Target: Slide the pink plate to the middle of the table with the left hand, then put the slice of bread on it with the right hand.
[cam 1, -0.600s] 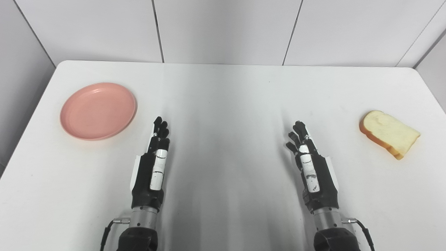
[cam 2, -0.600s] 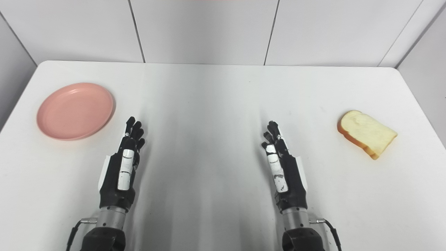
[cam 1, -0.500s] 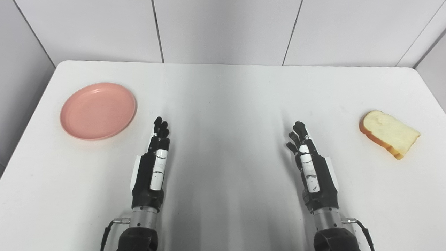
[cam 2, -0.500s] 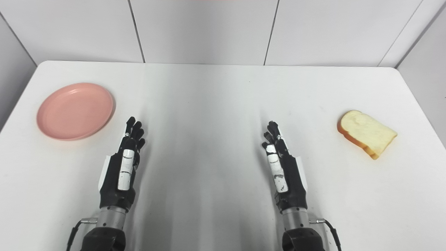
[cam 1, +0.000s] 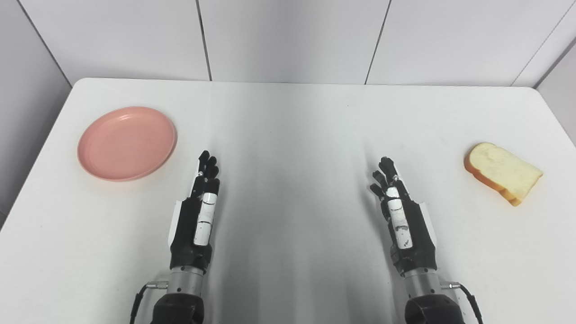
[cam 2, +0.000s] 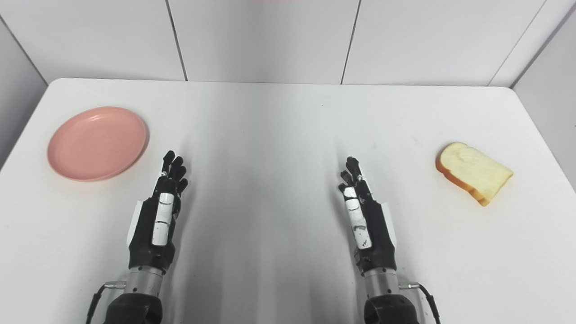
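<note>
On the table's (cam 1: 288, 135) far left lies a round, shallow pink plate (cam 1: 126, 143); at the far right, a pale bread slice (cam 1: 502, 173) with tan crust. The left hand (cam 1: 198, 211) and right hand (cam 1: 402, 216) hover between, fingers extended, holding nothing.

The plate (cam 1: 126, 143) is set at the table's (cam 1: 288, 126) left, the bread (cam 1: 502, 173) at its right, with both hands between them.

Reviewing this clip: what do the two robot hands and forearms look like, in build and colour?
Both the left robot hand and right robot hand are black, each with a white strip along the top and a white side plate. Silver cylindrical wrists join black forearms, with a thin black cable plugged in at each wrist.
</note>
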Action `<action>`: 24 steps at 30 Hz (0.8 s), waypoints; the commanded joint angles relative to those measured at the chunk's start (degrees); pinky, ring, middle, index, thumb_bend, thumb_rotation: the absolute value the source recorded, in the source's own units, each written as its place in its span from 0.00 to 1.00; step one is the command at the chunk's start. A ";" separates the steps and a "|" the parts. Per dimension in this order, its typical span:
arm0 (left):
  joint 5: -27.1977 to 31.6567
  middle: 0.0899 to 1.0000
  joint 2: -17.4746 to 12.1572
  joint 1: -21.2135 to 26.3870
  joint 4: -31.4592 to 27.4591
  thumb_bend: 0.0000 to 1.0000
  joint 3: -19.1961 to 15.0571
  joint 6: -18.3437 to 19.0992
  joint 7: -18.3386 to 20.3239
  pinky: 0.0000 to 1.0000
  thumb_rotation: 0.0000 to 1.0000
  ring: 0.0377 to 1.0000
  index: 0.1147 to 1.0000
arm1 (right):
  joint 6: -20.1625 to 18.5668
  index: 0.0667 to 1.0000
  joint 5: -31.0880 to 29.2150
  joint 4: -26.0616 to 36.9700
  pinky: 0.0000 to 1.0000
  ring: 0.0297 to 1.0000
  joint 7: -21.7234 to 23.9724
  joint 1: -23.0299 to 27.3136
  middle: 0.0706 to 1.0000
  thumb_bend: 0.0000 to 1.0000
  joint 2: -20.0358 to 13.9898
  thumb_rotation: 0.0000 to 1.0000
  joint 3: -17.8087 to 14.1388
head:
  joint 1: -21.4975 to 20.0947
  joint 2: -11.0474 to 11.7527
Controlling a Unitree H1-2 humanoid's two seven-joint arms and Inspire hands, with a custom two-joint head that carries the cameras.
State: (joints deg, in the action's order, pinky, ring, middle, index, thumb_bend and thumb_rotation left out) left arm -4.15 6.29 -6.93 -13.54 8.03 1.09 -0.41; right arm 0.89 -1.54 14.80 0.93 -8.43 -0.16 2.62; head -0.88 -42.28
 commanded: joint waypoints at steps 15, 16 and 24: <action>-0.13 1.00 0.32 -1.07 1.01 0.70 1.80 -4.38 0.31 1.00 0.94 1.00 1.00 | 7.37 0.95 -1.04 -1.97 0.96 0.95 0.88 -1.30 0.97 0.77 -1.04 0.94 -1.21 | 3.27 6.62; -0.47 1.00 0.27 -1.17 1.29 0.70 1.96 -4.81 0.24 1.00 0.95 1.00 1.00 | 7.77 0.95 -1.10 -2.32 0.97 0.95 0.92 -1.37 0.96 0.77 -1.13 0.94 -1.33 | 3.27 6.62; -2.81 1.00 0.73 -0.88 5.15 0.70 2.88 -9.06 -0.67 1.00 0.98 1.00 1.00 | 11.87 0.95 -2.18 -6.36 0.97 0.95 1.50 -1.28 0.96 0.75 -2.13 0.95 -2.32 | 7.10 9.96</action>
State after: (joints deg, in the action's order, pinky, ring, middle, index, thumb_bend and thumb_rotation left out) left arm -6.08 6.47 -8.42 -8.04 10.37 -4.48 -0.53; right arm 9.72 -3.16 8.20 1.89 -9.90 -1.87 0.80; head 6.05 -32.35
